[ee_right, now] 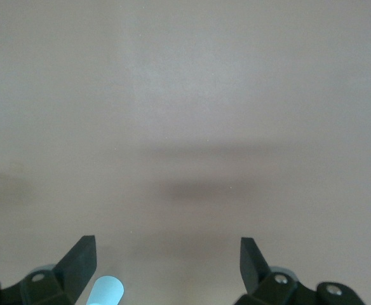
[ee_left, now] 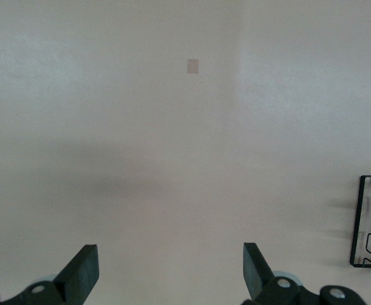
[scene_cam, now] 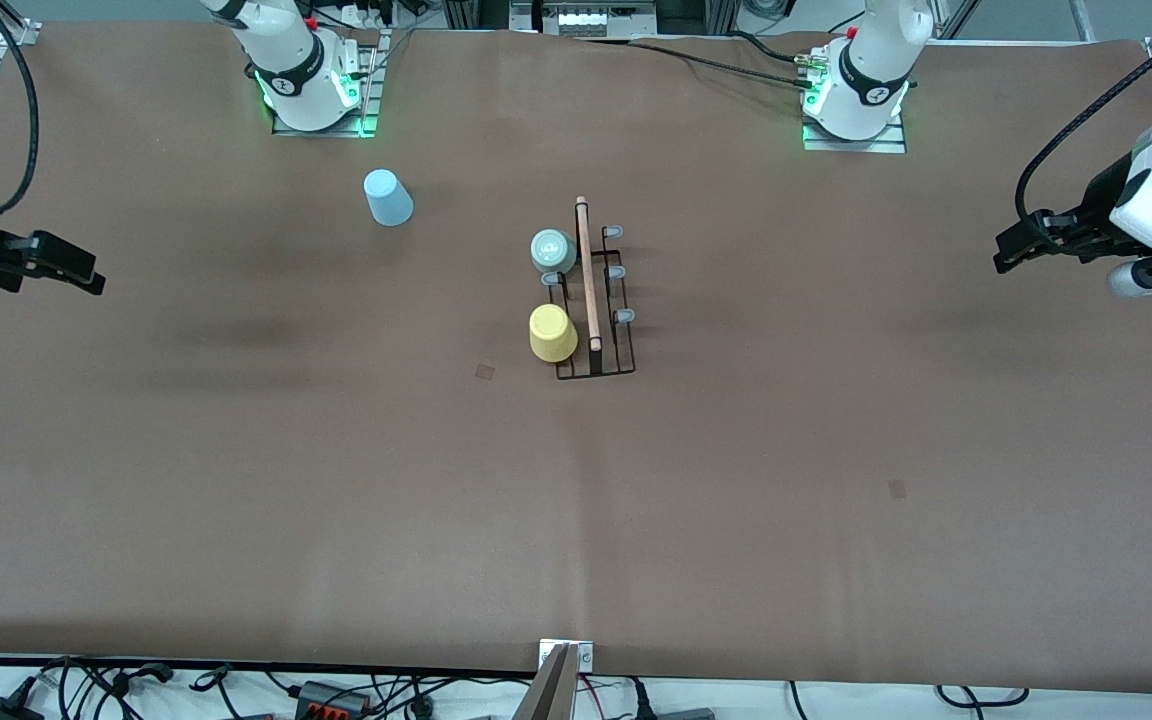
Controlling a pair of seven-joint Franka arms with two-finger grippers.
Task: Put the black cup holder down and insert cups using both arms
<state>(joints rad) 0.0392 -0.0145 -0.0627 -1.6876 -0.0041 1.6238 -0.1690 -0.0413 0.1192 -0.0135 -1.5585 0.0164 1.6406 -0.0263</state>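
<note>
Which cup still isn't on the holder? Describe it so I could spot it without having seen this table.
Start at the black cup holder mid-table, where a mint green cup and a yellow cup sit on its pegs. Look toward the right arm's end, slightly farther from the front camera. The light blue cup stands alone upside down on the bare table.

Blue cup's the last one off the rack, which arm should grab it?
Right, probably. The blue cup stands toward the right arm's end of the table, apart from the rack. The right gripper is open and empty; the left gripper, also open, is at the table's left-arm end.
</note>
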